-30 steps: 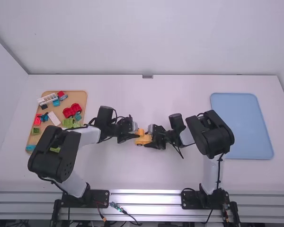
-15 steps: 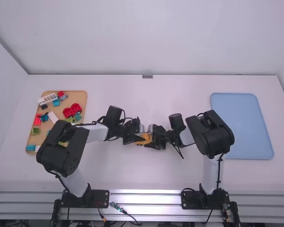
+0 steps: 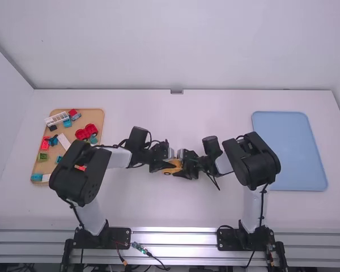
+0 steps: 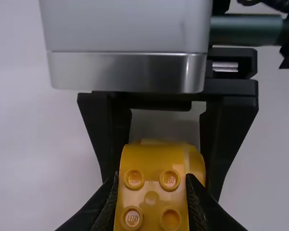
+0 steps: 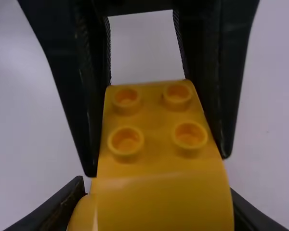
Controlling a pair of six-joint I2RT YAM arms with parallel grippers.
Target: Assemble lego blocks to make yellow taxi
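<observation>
Mid-frame in the high view, the left gripper pinches a separate yellow piece and the right gripper the yellow, studded plastic taxi body, fingers closed to their widths. If joining parts, press squarely and slowly (tilting could leave studs half-seated).

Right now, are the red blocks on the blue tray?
No, the red blocks lie on the brown board, on the left side of the high view.
</observation>
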